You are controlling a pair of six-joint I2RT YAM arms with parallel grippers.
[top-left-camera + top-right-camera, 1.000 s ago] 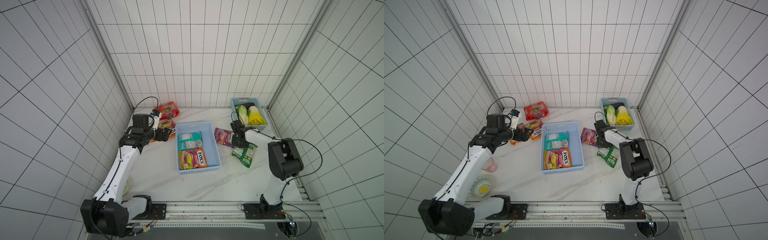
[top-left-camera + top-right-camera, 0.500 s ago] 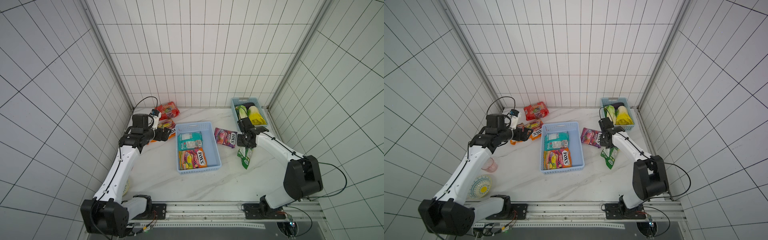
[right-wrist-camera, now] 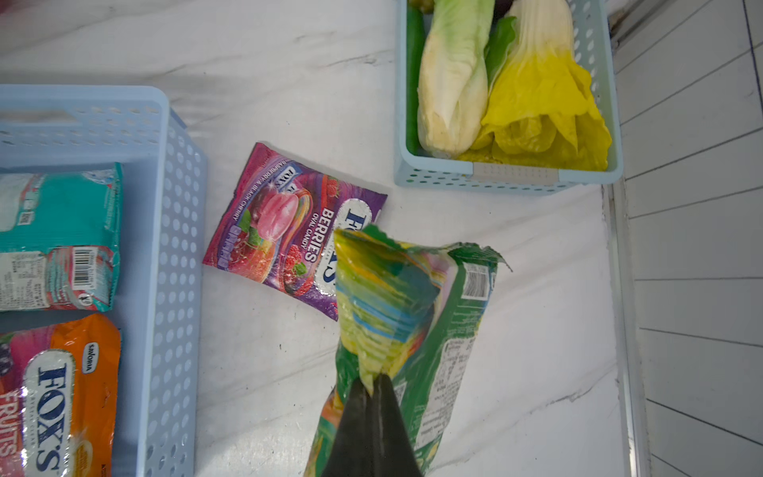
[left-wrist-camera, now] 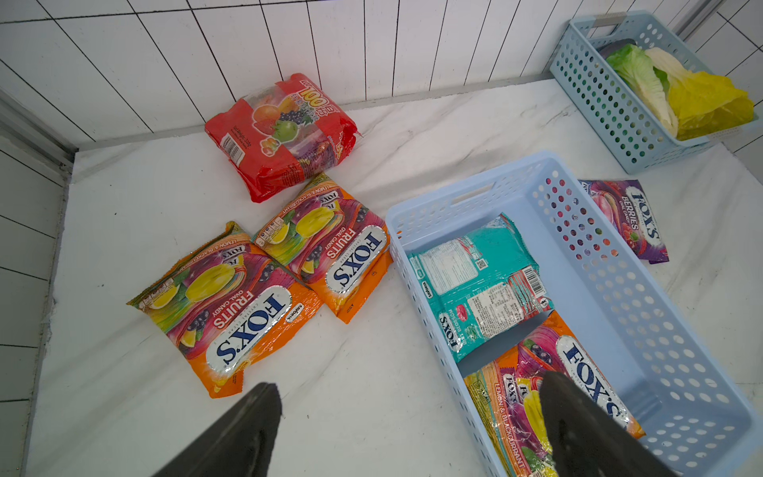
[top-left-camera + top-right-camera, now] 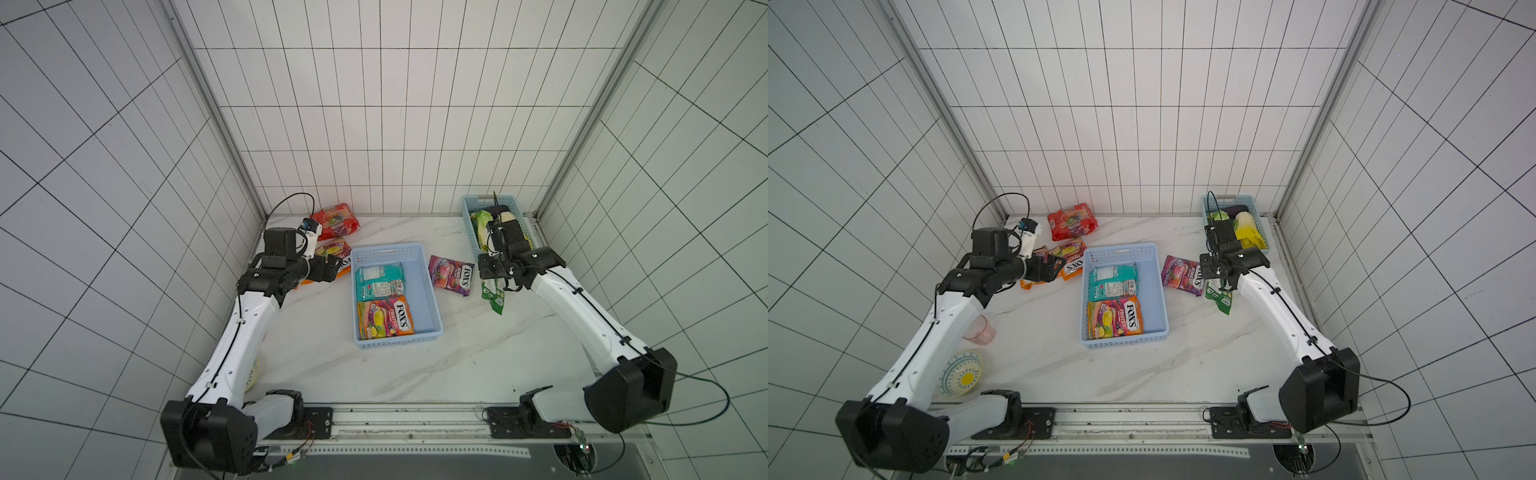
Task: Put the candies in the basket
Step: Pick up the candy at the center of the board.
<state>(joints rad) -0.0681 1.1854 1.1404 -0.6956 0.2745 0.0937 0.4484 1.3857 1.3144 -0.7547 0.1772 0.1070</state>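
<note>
Right arm [image 5: 582, 309] has unfolded, fingers [image 3: 354, 429] pinching the green bag [image 3: 406, 297].

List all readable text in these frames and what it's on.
"FOX'S FRUITS OVAL CANDY": loose orange bag, second loose orange bag
"LEMON & BLACKCURRANT": orange bag in the basket
"FOX'S BERRIES OVAL CANDY", "RASPBERRY & BLACK CHERRY": purple bag
"100": red bag
Fine print on the green bag and teal bag: too small to read.

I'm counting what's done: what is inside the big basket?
Two candy bags lie in the basket: a teal bag at the far end and an orange bag at the near end. Anything beneath them is covered.
</note>
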